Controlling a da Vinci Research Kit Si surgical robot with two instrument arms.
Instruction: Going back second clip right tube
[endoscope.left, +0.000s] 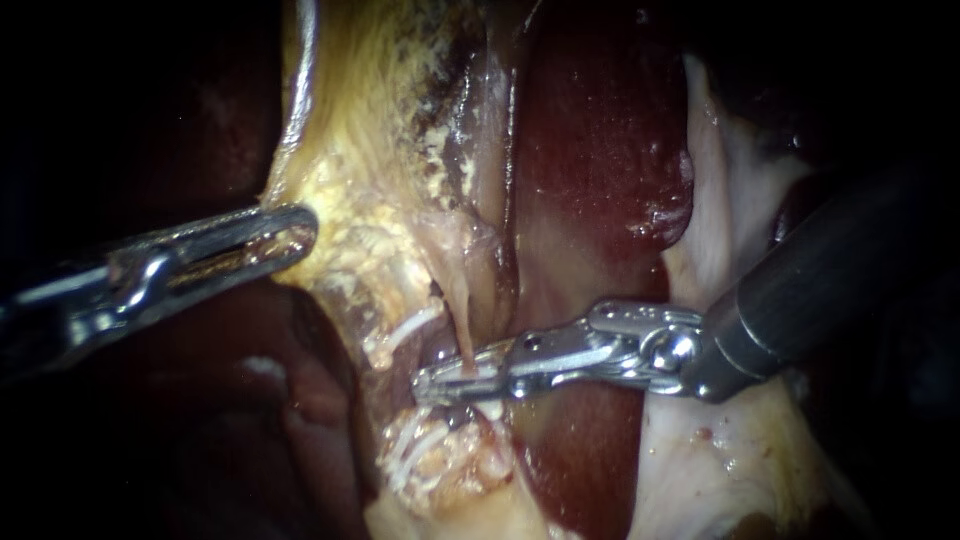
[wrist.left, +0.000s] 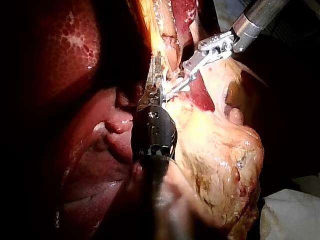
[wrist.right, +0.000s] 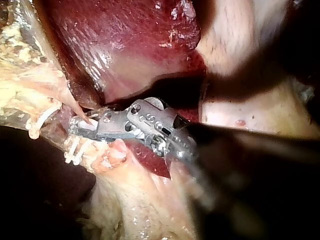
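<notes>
right instrument's hand (endoscope.left: 428, 384) sits nearest. its jaws are closed and clamping, and the thin tube (endoscope.left: 466, 338) runs down between them, with the upper white clip (endoscope.left: 415, 322) on the tissue just above the jaws and the lower white clip (endoscope.left: 405, 450) just below them. further back and well apart, the left instrument's hand (endoscope.left: 303, 228) is clenched on the edge of the pale yellow tissue (endoscope.left: 370, 170), and the dark red liver (endoscope.left: 600, 150) lies behind both.
</notes>
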